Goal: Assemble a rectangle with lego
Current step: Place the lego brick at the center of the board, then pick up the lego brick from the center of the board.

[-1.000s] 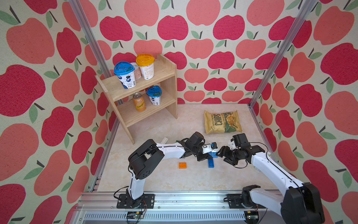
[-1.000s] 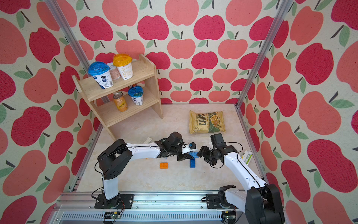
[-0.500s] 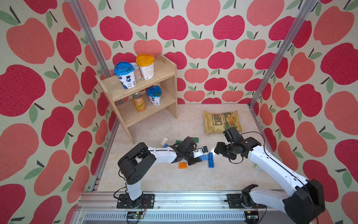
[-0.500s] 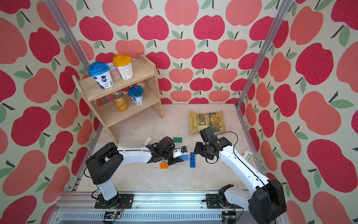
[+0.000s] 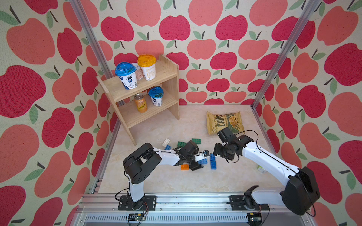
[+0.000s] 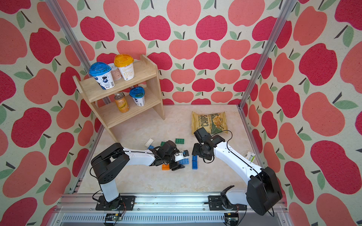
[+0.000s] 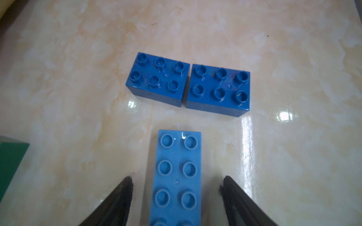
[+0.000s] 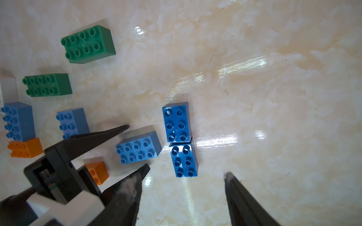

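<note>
Now my left jaws stand released astride the light-blue brick (image 7: 177, 176), lying on the bench (image 7: 78, 58) just short of the dark pair (image 7: 218, 88); my right jaws gape empty. I should push it flush without skewing them.

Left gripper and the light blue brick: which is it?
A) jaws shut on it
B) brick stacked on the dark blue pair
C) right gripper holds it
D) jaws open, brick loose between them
D: the fingers of the left gripper stand apart from the light blue brick, table showing either side.
</note>
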{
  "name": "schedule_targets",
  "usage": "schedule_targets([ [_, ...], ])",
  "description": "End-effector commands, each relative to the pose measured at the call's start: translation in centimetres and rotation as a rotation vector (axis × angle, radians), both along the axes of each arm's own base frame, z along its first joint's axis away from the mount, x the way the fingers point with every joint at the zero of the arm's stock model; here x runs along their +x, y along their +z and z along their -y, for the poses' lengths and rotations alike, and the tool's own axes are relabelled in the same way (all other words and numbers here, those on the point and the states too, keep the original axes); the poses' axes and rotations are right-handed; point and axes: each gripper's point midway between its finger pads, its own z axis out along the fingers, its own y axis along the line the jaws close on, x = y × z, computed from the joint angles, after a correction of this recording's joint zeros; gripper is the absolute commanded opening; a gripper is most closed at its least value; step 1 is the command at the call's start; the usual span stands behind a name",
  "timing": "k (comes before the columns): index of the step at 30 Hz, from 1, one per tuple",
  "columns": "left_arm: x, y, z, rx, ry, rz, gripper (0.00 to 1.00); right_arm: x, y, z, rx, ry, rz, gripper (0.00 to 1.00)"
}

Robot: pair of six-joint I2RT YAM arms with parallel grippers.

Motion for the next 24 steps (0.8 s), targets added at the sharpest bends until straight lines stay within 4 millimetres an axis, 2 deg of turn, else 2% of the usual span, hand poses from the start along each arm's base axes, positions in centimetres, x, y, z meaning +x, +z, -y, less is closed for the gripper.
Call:
schedule_targets([
  [1,0.0,1.9,-0.8,-0.023,0.046,0.028,0.97,0.1,1.0,0.4,0.003,-0.033,0.034,0.69],
  [4,0.6,6.4,-1.3,-0.12,0.11,0.108,0.97,0.0,1.4,-0.1,0.007,-0.017,0.043,0.67],
  [7,2.0,11.4,-3.5,-0.243,0.286,0.202,0.97,-0.2,1.8,-1.7,-0.002,0.037,0.046,0.69],
  [9,3.5,14.2,-6.3,-0.303,0.461,0.251,0.97,-0.5,1.6,-3.6,-0.005,0.107,0.029,0.74],
  [12,5.2,17.0,-10.8,-0.365,0.703,0.264,0.97,-1.0,1.0,-6.7,-0.016,0.216,-0.011,0.79],
  [15,6.6,18.2,-15.4,-0.402,0.963,0.233,0.97,-1.4,-0.2,-9.5,-0.036,0.311,-0.063,0.82],
  [17,7.1,18.4,-18.0,-0.418,1.1,0.201,0.97,-1.6,-1.1,-10.5,-0.065,0.34,-0.102,0.83],
  [20,7.3,18.1,-20.9,-0.415,1.253,0.165,0.97,-1.8,-2.7,-11.2,-0.086,0.355,-0.156,0.84],
  [24,7.4,17.1,-23.2,-0.376,1.369,0.127,0.97,-1.9,-4.3,-11.0,-0.111,0.346,-0.201,0.85],
])
